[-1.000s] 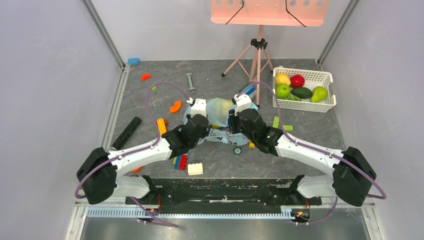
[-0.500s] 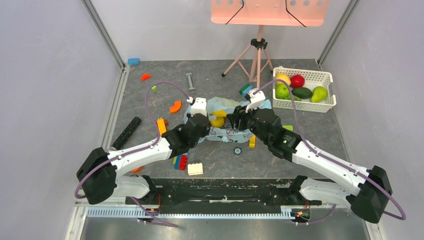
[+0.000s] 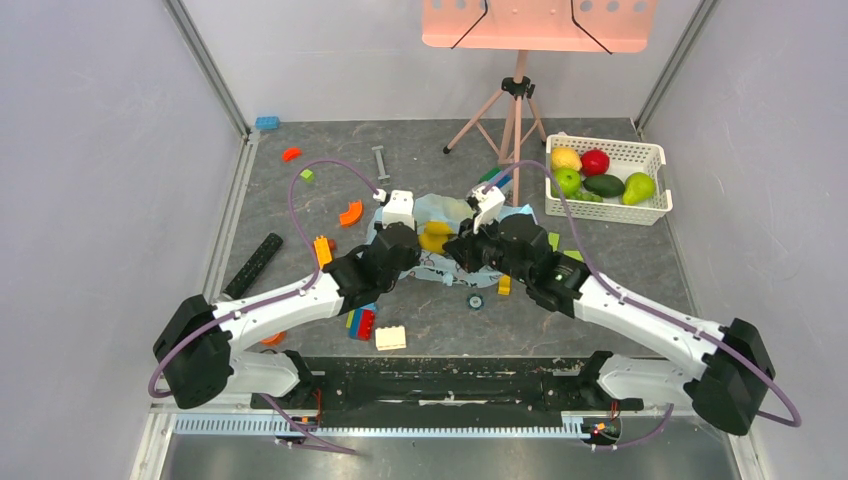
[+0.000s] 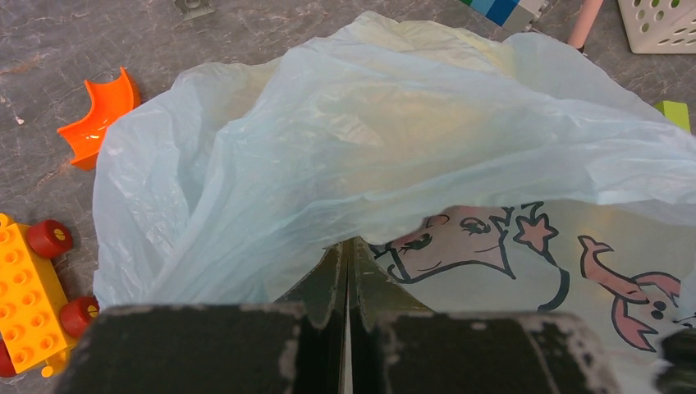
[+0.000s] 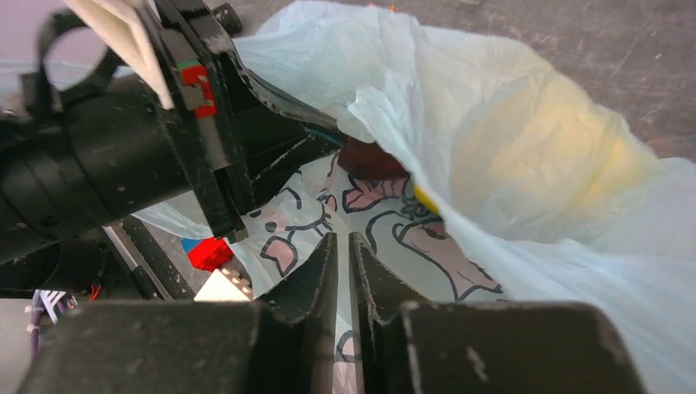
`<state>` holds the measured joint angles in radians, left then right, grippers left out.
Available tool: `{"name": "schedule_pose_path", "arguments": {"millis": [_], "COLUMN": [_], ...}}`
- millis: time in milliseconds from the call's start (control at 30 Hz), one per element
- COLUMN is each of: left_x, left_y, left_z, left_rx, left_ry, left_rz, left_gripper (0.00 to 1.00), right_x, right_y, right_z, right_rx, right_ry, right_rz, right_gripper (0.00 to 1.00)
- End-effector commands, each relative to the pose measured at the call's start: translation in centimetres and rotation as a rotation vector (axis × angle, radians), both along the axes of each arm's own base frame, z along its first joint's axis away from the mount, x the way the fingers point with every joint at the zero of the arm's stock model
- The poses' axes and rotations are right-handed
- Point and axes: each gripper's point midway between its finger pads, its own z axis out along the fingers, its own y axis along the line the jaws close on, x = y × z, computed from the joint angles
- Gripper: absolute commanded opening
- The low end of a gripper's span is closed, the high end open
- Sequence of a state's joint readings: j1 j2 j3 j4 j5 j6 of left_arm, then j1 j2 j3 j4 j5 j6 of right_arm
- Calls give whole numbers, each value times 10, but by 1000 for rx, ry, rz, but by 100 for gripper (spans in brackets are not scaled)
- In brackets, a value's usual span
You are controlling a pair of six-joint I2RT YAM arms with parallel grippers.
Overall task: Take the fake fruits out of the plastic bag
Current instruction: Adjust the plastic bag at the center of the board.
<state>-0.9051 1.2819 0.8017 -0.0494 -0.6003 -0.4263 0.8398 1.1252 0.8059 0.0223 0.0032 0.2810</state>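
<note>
- Bearing everything, the grey table (image 3: 420, 140) is running from the arm bases to the far wall.
- Both arms are reaching in toward the middle, their wrists nearly meeting over the bag (image 3: 447, 208).
- The bag, pale blue with a pink cartoon print, is lying crumpled mid-table between the two grippers, its film billowing up in both wrist views.
- The basket (image 3: 610, 214) is sitting at the far right, well apart from the bag, and is holding other fruits.
- The left gripper (image 4: 346, 246) is pressing its fingers flat together, their tips going under the bag's near edge and pinching the film.
- The right gripper (image 5: 343, 240) is showing only a narrow slit between its fingers, tips against the printed film; I cannot tell whether any film is caught there.
- A yellow fruit (image 3: 435, 238) is peeking out at the bag's mouth, between the grippers.
- A maroon fruit (image 5: 371, 158) is sitting inside the bag, just under the film's edge.
- An orange curved block (image 4: 98, 115) is lying just left of the bag, with a wheeled block (image 4: 33, 304) lying nearer the left wrist camera.
</note>
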Motion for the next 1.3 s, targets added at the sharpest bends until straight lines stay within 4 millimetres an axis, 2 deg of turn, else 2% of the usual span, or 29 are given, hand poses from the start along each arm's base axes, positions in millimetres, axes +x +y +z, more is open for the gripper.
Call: {"name": "schedule_pose_path", "arguments": {"millis": [0,67,367,400,467,567,667,800,867,933,1133,1267], "left_x": [10,10,9,9,11,16,20,21,20,19,20,23], "left_y": [-5,-5,-4,-4,-7,-14,-23,-34,-37,-42,-60,-66], "left_z": [25,25,35,38,45,57,58,58,58,55,33,11], "left_rx": [-32,-31,-42,-50,-78,-129,-150,-180,-193,-201,-216,-197], "left_ry": [-64,-64,-80,-86,-105,-123,-111,-92,-85,-74,-13,18], "left_rz": [9,9,4,5,5,13,14,-11,-20,-34,-72,-74], "left_gripper": [2,2,2,6,11,11,11,26,42,45,42,37], "right_x": [5,9,56,58,59,56,51,47,46,46,48,53], "right_y": [15,17,6,5,2,0,0,4,6,7,8,8], "right_z": [5,0,-30,-33,-36,-38,-42,-47,-47,-46,-43,-51], "right_rx": [39,38,-69,-77,-67,-16,37,59,65,72,78,53], "right_ry": [23,32,27,30,43,60,84,105,107,107,101,104], "right_rz": [8,-3,-235,-252,-278,-295,-300,-280,-272,-271,-276,-288], "right_gripper": [10,10,7,7,7,6,6,6,6,6,6,6]}}
